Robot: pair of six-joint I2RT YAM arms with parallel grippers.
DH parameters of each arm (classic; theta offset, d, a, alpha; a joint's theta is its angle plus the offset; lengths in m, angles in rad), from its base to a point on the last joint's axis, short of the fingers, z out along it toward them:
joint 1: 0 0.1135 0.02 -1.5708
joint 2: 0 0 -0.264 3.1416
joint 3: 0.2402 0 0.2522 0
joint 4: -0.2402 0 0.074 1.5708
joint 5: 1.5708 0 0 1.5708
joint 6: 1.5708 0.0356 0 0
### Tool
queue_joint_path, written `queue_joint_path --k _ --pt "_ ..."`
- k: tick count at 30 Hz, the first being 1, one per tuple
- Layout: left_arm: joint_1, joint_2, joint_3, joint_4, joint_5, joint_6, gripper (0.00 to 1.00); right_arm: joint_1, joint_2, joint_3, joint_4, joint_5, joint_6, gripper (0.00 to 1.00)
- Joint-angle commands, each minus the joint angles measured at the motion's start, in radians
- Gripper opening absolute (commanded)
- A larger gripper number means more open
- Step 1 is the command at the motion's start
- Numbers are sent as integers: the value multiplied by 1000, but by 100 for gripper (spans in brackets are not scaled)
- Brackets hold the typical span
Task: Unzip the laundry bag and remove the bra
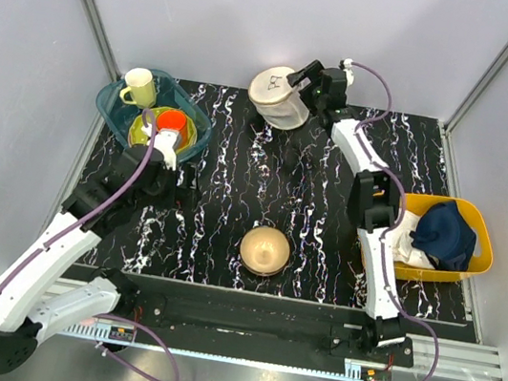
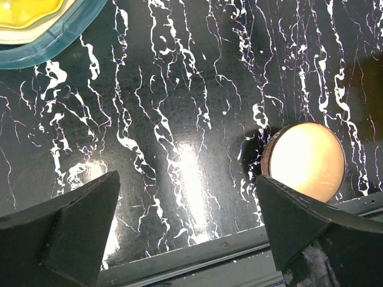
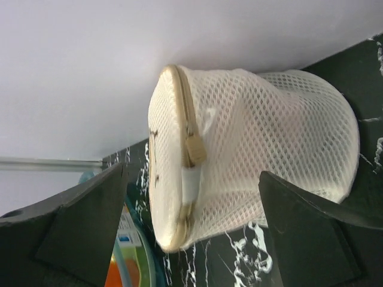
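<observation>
Black desk (image 1: 265, 183), white marble veining, glare patches on top. Plain pale grey walls (image 1: 262, 18) at far, left, right edges. Metal posts (image 1: 89, 0) at far corners. Silver rail (image 1: 473, 361) along near edge.

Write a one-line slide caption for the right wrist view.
Open right gripper faces the mesh laundry bag standing upright, lid closed, zip pull framed between the fingers.

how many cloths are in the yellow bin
2: a dark blue cloth piled in the middle of the yellow bin, and a white cloth just left of it in the overhead view. More may lie hidden underneath them.
</observation>
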Motion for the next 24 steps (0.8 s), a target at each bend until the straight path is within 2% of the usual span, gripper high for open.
queue_joint_path --k 1,3,5,6,7,8,9,12,15,17,24 --pt "4 -39 17 -7 -30 -16 99 12 151 356 -108 -62 68 98" --pt "6 -44 0 -7 -34 -25 99 14 210 429 -145 -68 82 86" --pt "6 -47 -6 -9 -39 -29 99 14 176 388 -142 -68 104 65" --pt "6 -49 -9 -7 -44 -32 99 14 150 301 -116 -70 107 45" --pt "4 -46 -9 -7 -45 -32 99 14 117 236 -87 -77 110 20" --pt "6 -41 -6 -6 -44 -32 99 14 33 161 -47 -82 122 0" --pt "6 -36 -1 -6 -36 -31 99 14 -14 6 37 -87 127 0" --pt "6 -24 20 -6 -34 -28 99 12 -195 -275 212 -126 139 0" --pt "4 -23 35 -1 -36 -25 99 3 -327 -440 280 -261 140 0" --pt "6 -19 43 -1 -34 -28 99 -1 -399 -502 287 -405 139 0" --pt "6 -59 28 -6 -42 -81 99 -23 -526 -737 369 -841 124 0"
